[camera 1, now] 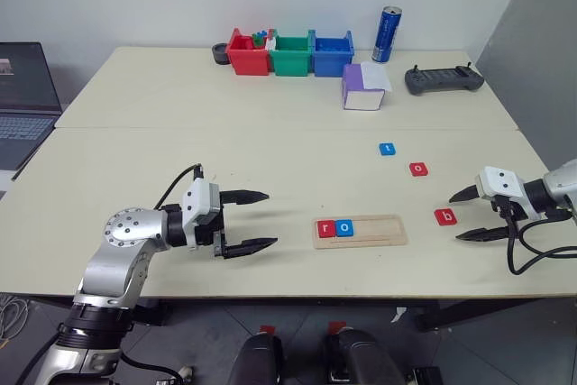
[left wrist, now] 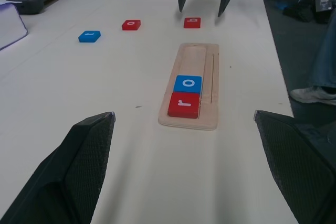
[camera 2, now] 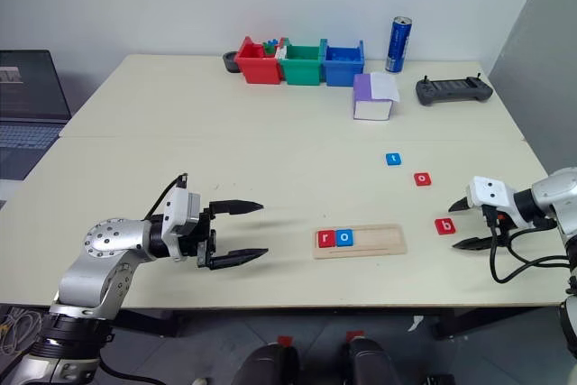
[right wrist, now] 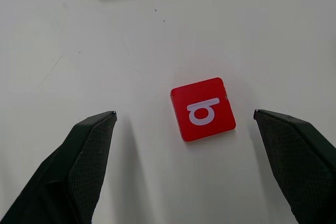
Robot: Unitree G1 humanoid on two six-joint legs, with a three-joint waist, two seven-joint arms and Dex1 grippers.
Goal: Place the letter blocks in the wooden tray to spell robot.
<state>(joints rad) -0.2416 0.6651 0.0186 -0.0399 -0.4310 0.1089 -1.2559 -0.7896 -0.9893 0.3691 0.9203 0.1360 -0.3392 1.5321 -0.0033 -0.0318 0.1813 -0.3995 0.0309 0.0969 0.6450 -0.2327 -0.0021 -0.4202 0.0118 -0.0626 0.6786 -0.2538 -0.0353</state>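
The wooden tray (camera 1: pixel 361 231) lies near the table's front edge with a red "r" block (camera 1: pixel 325 229) and a blue "o" block (camera 1: pixel 344 228) at its left end. A red "b" block (camera 1: pixel 445 216) rests on the table right of the tray, and my right gripper (camera 1: pixel 465 215) hangs open just beside it, fingers to either side in the right wrist view (right wrist: pixel 202 108). Farther back lie a red "o" block (camera 1: pixel 418 169) and a blue "t" block (camera 1: pixel 388 149). My left gripper (camera 1: pixel 264 219) stands open and empty left of the tray, pointing toward it.
Red (camera 1: pixel 247 53), green (camera 1: pixel 292 54) and blue (camera 1: pixel 331 53) bins stand at the back, with a blue can (camera 1: pixel 388 34), a purple-and-white box (camera 1: pixel 364 87) and a dark controller (camera 1: pixel 443 80) nearby. A laptop (camera 1: pixel 24 105) sits at the far left.
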